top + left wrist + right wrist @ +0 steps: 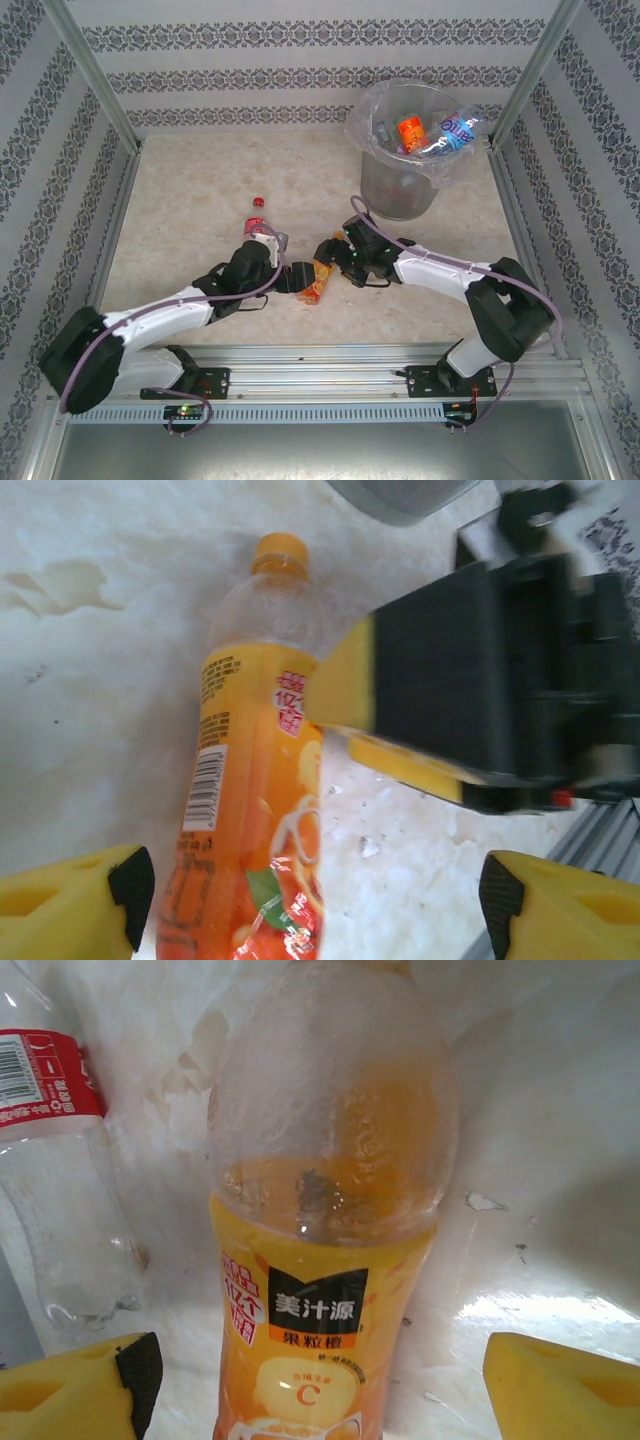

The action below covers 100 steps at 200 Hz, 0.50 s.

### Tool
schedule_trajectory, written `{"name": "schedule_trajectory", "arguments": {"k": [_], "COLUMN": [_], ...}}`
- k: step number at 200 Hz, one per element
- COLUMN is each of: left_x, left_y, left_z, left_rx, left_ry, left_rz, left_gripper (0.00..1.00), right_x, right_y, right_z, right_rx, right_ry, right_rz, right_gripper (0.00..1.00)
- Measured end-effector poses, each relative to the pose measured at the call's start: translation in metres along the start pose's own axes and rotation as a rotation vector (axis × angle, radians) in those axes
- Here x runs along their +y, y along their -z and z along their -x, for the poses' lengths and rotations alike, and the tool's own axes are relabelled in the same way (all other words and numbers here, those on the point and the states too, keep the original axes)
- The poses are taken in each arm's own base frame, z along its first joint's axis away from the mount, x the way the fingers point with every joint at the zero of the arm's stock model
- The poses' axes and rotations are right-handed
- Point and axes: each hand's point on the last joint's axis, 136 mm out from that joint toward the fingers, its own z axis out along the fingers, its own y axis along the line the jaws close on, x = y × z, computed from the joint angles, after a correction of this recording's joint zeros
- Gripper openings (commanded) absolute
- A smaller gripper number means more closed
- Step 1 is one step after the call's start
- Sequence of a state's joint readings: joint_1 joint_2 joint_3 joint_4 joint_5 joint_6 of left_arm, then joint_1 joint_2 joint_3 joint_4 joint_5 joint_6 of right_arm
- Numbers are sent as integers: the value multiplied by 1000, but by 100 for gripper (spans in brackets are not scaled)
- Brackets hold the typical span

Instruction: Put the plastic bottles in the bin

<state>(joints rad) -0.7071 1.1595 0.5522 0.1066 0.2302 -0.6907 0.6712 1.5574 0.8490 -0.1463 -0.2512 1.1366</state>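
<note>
Left fingers (pixel 70 905): spread wide and holding nothing. The orange juice bottle (pixel 255 810) lies between them, with its label close to one pad and bare worktop (pixel 200 200) on the other side.
Right fingers (pixel 560 1385): apart and not gripping. They straddle the same bottle from the other side, with a gap showing at each edge of its label.
Orange juice bottle: lies on its side near the front centre of the worktop, between the two wrists. Its orange cap is on, the shoulder is clear, and a glossy orange wrap covers the lower body.
Handling: it looks empty, so it is probably light and thin-walled. A hard squeeze would likely dent it, and the round body could roll or squirt out from between the pads.
Where to hold: across the labelled mid-body, with the pads square to its length. The tapering shoulder seems a poorer hold.
Crowding: both arms are at one bottle, so only one should close. The right arm sits nearer the bin.
Red-label bottle (pixel 257 218): clear with a red cap. It lies just beyond the left wrist, apart from the orange one.
Bin (pixel 400 190): grey with a clear bag liner, at the far right and close to the orange bottle's cap end. Several bottles are already inside.
</note>
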Motion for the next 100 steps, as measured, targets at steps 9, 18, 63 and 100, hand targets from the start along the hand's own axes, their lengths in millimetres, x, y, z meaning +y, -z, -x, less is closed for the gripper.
{"name": "schedule_trajectory", "arguments": {"k": [9,18,63,100], "left_x": [-4,-9,-16,-13], "left_y": [10,21,58,69], "left_z": [3,6,12,15], "left_rx": [3,3,36,45], "left_ry": [-32,-68,-190,-228], "left_rz": [4,5,55,100], "left_gripper": [100,100,100,100], "right_x": [2,1,-3,-2], "right_y": [-4,-7,-22,-31], "right_z": [-1,-1,1,4], "right_rx": [6,10,28,34], "right_ry": [9,13,15,29], "right_rz": [-4,-10,-45,-58], "right_gripper": [81,80,74,65]}}
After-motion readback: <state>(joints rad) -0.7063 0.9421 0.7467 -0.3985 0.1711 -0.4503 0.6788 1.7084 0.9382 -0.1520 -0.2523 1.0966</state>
